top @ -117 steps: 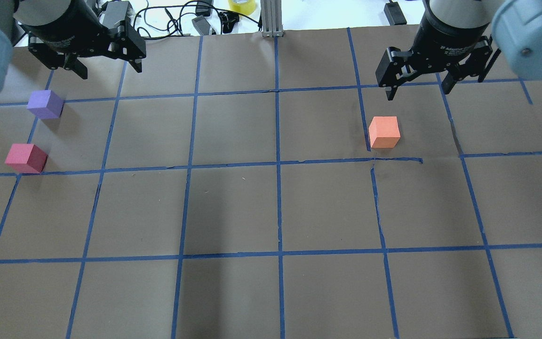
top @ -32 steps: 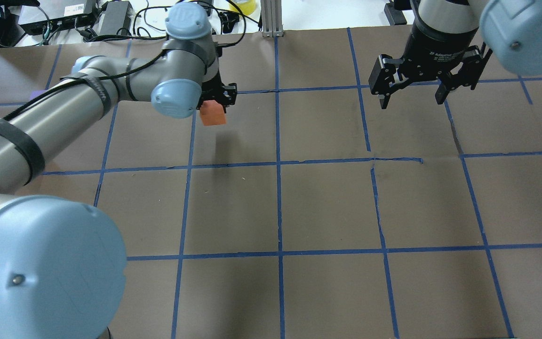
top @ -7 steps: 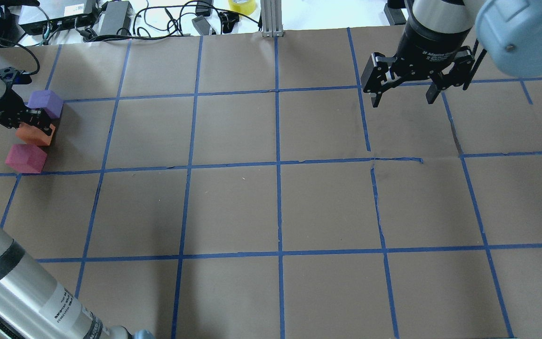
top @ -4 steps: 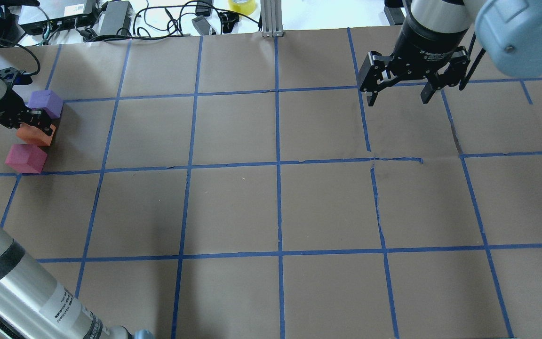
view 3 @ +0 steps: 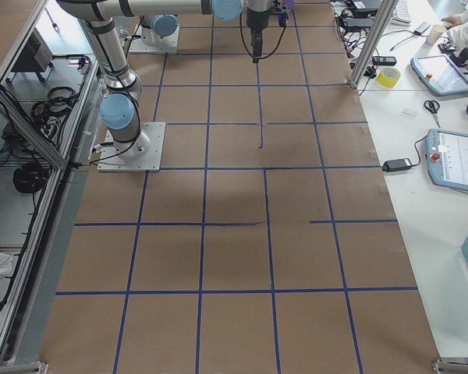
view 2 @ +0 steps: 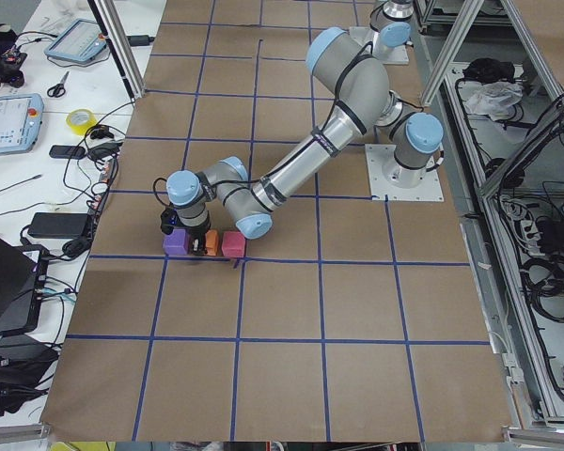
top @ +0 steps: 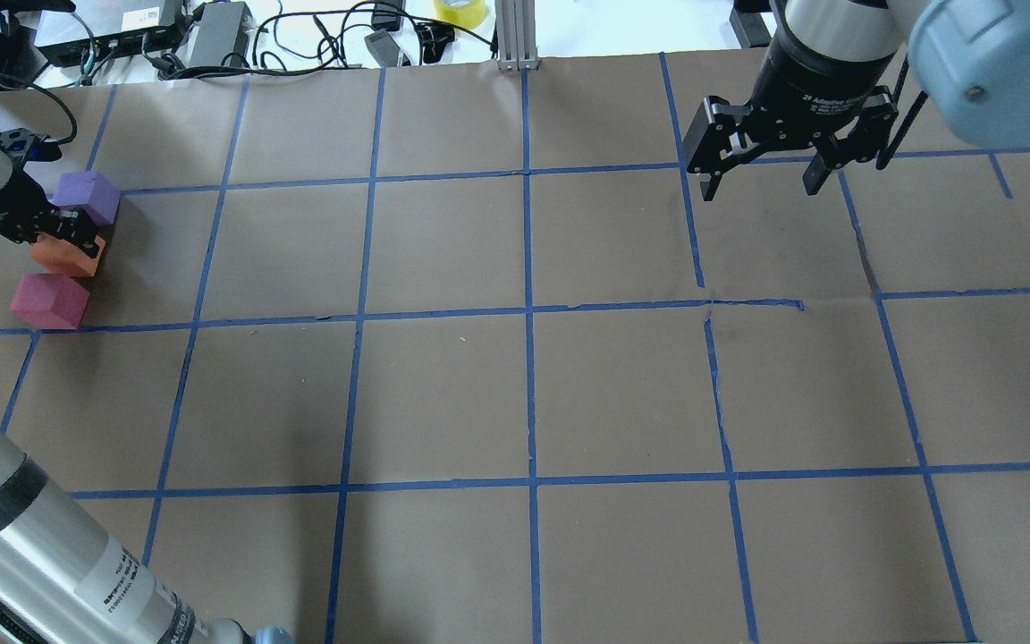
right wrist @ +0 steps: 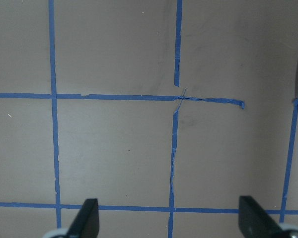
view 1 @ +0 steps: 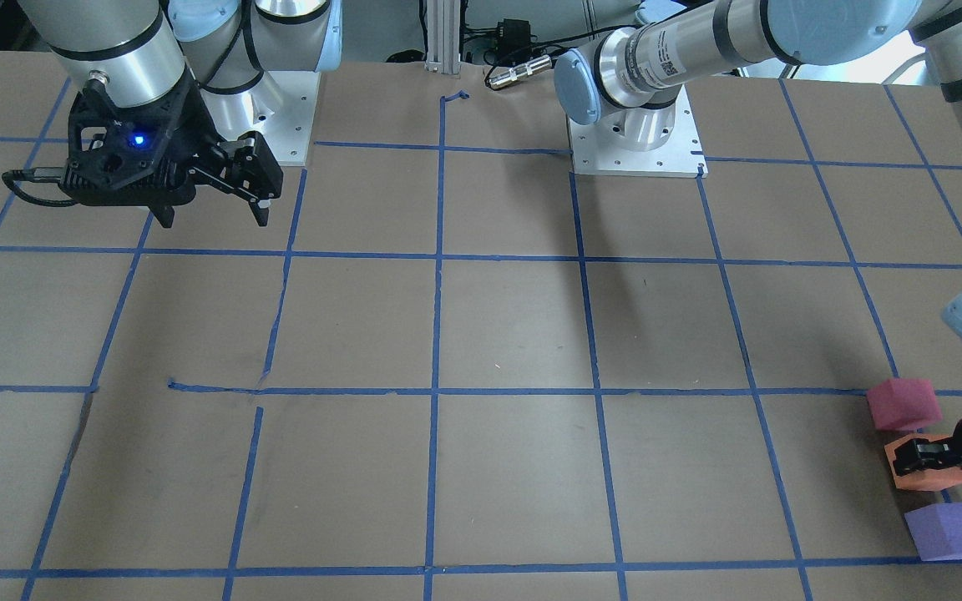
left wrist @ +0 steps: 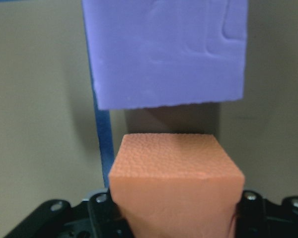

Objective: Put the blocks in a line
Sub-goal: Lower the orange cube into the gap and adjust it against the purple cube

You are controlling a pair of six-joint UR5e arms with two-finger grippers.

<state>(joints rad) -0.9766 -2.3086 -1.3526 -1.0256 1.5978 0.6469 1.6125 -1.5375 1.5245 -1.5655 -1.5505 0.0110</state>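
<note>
— What sort of place is this you work in?

— A robotics lab. My left arm (view 1: 698, 42) and right arm (view 1: 113, 42) each stand on a metal base plate (view 1: 673, 159) bolted to a big table (top: 443, 394). It's wrapped in brown paper and marked off with a grid of blue tape (top: 531, 402).

— And around the table?

— Aluminium frame posts (view 3: 370, 39) edge it. On the white bench (view 3: 421, 195) alongside lie teach pendants (view 3: 456, 160), scissors (view 3: 430, 109), a roll of yellow tape (view 3: 388, 76), and power bricks (top: 222, 22) in a tangle of cables (top: 318, 40). More cable bundles (view 2: 545, 282) sit behind the frame on my side.
</note>
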